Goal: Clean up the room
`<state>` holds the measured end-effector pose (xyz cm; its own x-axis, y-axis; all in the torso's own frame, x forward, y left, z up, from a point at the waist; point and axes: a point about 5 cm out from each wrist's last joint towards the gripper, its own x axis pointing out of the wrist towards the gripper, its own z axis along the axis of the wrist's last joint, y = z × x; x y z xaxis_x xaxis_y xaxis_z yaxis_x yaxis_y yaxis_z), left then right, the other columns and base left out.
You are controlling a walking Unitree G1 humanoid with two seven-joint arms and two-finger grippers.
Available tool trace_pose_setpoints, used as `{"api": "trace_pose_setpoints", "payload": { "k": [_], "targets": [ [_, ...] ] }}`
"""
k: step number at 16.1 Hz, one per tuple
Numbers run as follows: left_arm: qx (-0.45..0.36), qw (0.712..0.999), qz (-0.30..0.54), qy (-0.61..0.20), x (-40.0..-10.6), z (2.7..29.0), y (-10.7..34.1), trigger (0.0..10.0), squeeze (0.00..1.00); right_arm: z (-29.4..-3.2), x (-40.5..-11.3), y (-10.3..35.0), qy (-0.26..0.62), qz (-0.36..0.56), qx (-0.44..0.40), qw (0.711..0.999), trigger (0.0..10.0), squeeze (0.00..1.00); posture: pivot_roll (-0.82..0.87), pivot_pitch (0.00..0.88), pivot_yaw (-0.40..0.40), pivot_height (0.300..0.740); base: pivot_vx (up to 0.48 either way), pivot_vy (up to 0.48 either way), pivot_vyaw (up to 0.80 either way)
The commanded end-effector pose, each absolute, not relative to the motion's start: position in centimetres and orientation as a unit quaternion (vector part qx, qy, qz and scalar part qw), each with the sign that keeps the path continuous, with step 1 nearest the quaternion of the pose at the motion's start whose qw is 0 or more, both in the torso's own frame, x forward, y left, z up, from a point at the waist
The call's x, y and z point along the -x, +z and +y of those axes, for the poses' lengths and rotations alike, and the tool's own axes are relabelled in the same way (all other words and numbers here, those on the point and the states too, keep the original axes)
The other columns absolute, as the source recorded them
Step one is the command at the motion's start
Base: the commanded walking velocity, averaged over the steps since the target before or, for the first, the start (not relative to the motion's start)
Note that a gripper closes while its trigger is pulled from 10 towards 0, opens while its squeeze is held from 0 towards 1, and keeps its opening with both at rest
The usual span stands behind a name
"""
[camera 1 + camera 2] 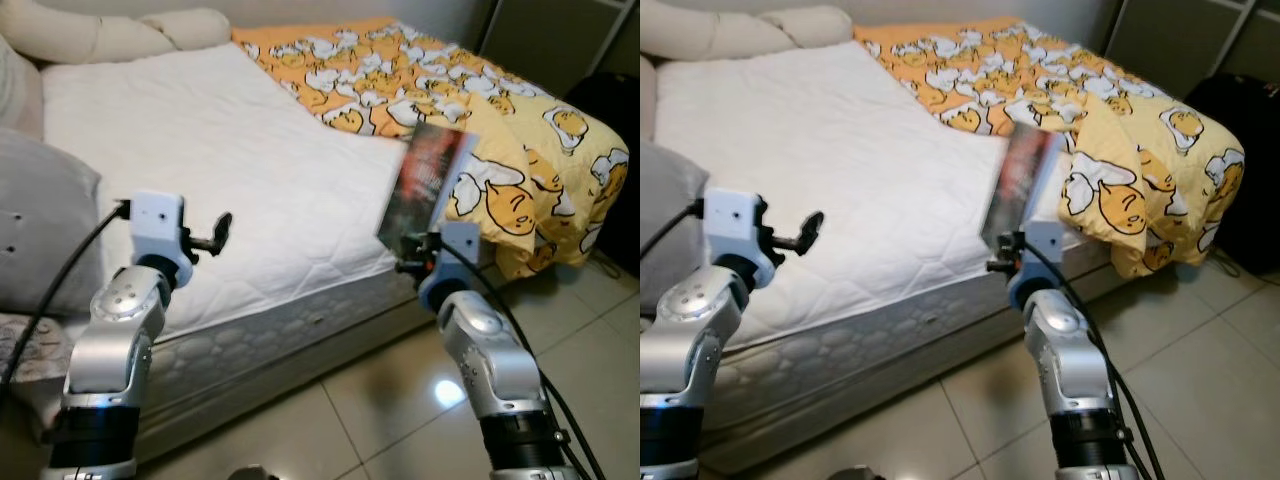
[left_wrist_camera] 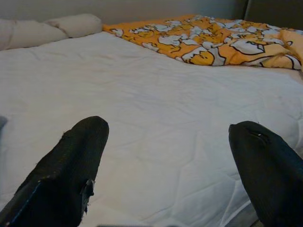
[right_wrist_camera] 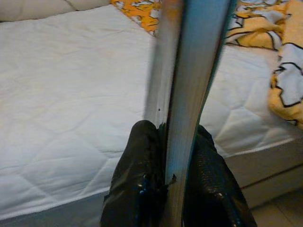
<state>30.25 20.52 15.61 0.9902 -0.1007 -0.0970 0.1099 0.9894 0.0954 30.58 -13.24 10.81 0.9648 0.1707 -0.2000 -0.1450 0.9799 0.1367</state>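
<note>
**Book held upright at the edge of the bed**

The right gripper (image 1: 418, 250) holds a book (image 1: 425, 182) upright just above the near edge of the bed (image 1: 230, 170), its jaws clamped on the book's lower edge. In the right wrist view the two black fingers (image 3: 137, 179) press against either side of the book (image 3: 189, 94), whose thin edge faces the camera. The book's dark cover with red tones is blurred, so its print cannot be read.

The left gripper (image 1: 212, 235) hovers over the near edge of the bed, well apart from the book, with its jaws spread wide and nothing between them; the left wrist view shows both fingers (image 2: 71, 165) far apart above the white quilted mattress.

A yellow and orange cartoon-print blanket (image 1: 470, 110) is bunched on the bed just beyond the book and hangs over the bed's corner. Cream pillows (image 1: 120, 35) lie at the far end of the bed. A grey cushion (image 1: 45, 220) sits at the bed's near side, beside the left arm. Pale glossy floor tiles (image 1: 370, 410) run below the bed.
</note>
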Motion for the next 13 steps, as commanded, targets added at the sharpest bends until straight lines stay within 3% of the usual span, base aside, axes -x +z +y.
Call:
{"api": "trace_pose_setpoints", "payload": {
  "k": [1,6,13],
  "targets": [
    [-0.049,0.997,0.035,-0.057,-30.39,20.17,15.94,10.0,0.0,-13.69,-30.97,11.95,0.076,0.084,-0.05,0.992,10.0,0.0,0.05,0.0,-0.022,0.74,0.0,0.0,0.0],
    [-0.05,0.997,0.035,-0.051,-30.36,20.68,15.91,10.0,0.0,-13.59,-30.93,11.87,0.084,0.088,-0.04,0.992,10.0,0.0,0.05,0.0,-0.021,0.74,0.228,0.0,0.0],
    [-0.049,0.997,0.036,-0.054,-30.36,20.58,15.9,10.0,0.0,-13.6,-30.92,11.79,0.088,0.093,-0.033,0.991,10.0,0.0,0.05,0.0,-0.021,0.74,0.306,0.0,0.6]
  ]
}}
